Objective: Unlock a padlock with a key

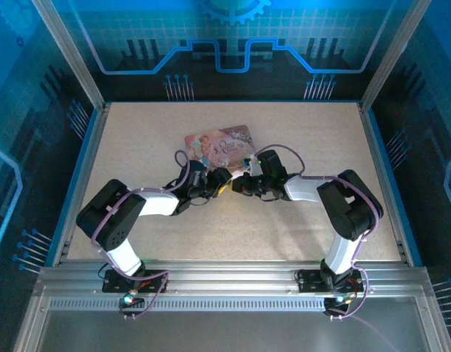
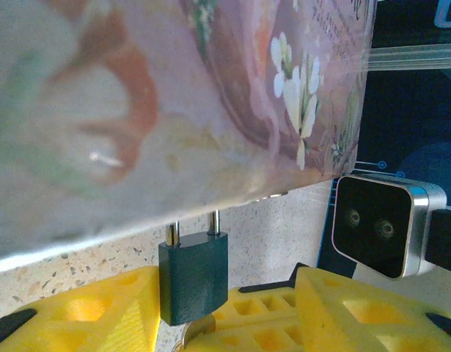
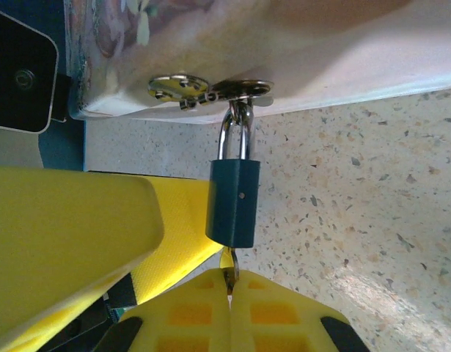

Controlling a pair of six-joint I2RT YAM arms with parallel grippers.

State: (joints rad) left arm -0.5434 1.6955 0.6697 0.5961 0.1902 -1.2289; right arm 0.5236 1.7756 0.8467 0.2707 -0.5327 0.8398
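Two grippers meet low over the table [image 1: 284, 227]. Right gripper [image 3: 229, 312] pinched tight on the key [image 3: 229, 279], whose tip sits at the underside of the padlock [image 3: 233, 202]. Left gripper [image 2: 226, 308] has jaws apart, straddling the padlock body. Beyond, the shackle hangs through the hasp [image 3: 210, 89] of the pink tin [image 1: 219, 145].

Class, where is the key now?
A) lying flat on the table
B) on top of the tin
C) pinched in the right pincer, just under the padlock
C: the right pincer is shut on the key, directly below the padlock.
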